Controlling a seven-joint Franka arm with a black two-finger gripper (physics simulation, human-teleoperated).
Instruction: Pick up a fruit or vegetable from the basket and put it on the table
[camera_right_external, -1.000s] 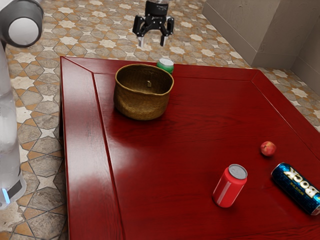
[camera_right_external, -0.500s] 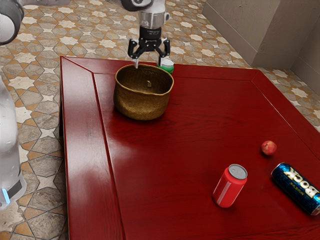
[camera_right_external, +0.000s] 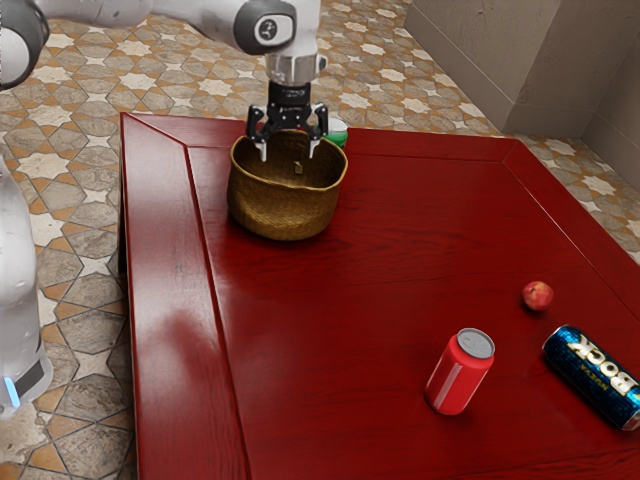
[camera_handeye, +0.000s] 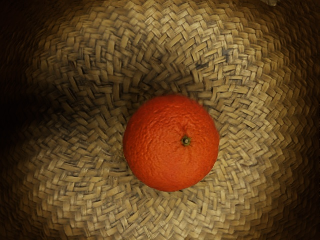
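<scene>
My gripper (camera_right_external: 287, 152) points down at the mouth of the woven basket (camera_right_external: 284, 208), its two fingertips apart and just inside the rim, with nothing seen between them. In the wrist view an orange (camera_handeye: 171, 144) rests on the woven bottom of the basket (camera_handeye: 65, 170), below my hand. The basket's front wall hides the orange in the exterior view. Bare red table (camera_right_external: 370, 260) surrounds the basket.
A green can (camera_right_external: 337, 133) stands close behind the basket. Toward the exterior view's right are a reddish fruit (camera_right_external: 538, 296), an upright red can (camera_right_external: 461, 371) and a blue can (camera_right_external: 594, 376) lying on its side.
From above the table's far edge, my gripper has come down and slightly toward the exterior view's left, into the basket's mouth. The basket has stayed put.
</scene>
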